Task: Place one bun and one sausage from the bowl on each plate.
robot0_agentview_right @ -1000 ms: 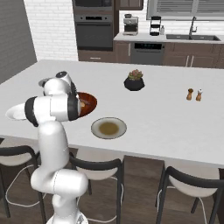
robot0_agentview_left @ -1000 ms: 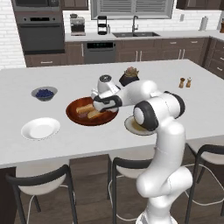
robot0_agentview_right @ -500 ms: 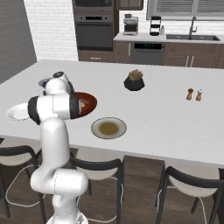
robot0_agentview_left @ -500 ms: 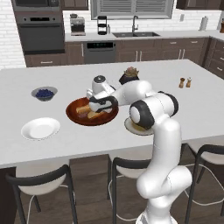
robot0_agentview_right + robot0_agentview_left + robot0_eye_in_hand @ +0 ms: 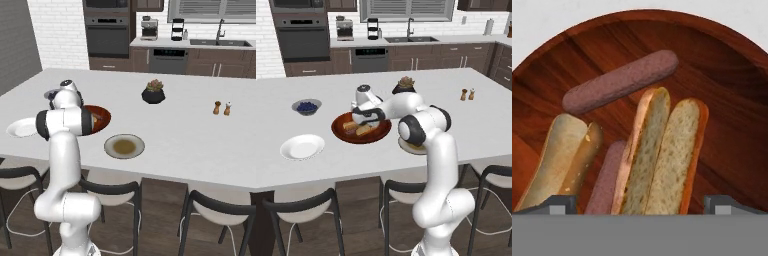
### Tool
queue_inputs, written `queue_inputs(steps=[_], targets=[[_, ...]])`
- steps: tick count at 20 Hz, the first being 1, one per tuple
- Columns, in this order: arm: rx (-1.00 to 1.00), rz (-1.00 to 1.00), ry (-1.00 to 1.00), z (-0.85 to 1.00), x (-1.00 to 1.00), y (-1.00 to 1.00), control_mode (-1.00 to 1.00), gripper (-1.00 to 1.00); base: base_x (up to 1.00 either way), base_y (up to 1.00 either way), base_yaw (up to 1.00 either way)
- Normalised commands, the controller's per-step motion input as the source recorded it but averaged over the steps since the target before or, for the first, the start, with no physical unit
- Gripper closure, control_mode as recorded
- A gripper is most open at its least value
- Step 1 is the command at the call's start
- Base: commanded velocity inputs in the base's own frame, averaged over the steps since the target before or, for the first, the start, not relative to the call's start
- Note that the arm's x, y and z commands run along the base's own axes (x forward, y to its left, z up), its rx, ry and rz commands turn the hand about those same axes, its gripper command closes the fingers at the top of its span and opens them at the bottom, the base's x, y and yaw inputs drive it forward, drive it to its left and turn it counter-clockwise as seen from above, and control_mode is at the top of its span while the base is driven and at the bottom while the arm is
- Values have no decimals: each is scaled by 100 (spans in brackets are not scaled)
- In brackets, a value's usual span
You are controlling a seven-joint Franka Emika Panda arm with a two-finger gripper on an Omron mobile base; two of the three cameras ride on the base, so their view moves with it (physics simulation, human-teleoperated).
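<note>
The fingers (image 5: pixel 640 204) stand wide apart, holding nothing, just above the bowl (image 5: pixel 722 75). Between them a split bun (image 5: pixel 662 155) lies lengthwise, pointing away; a sausage (image 5: pixel 619 80) lies crosswise beyond.

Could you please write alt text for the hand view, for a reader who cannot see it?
Open gripper hovers over the wooden bowl, which holds two split buns and two sausages.

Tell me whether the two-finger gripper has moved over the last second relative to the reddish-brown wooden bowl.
Yes. In the left base view the open gripper has moved leftward, closer over the buns in the wooden bowl, which has stayed put.
</note>
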Motion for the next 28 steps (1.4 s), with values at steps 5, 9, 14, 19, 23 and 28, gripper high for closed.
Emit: queue_inputs(steps=[5,9,14,19,23,28], targets=[[0,0,10,-21,0,0,-100,-100,0,0,0],[0,0,6,-21,3,0,-100,-100,0,0,0],[0,0,5,-22,0,0,-100,-100,0,0,0],[0,0,5,-22,0,0,-100,-100,0,0,0],[0,0,4,-14,0,0,-100,-100,0,0,0],[0,0,4,-11,0,0,-100,-100,0,0,0]])
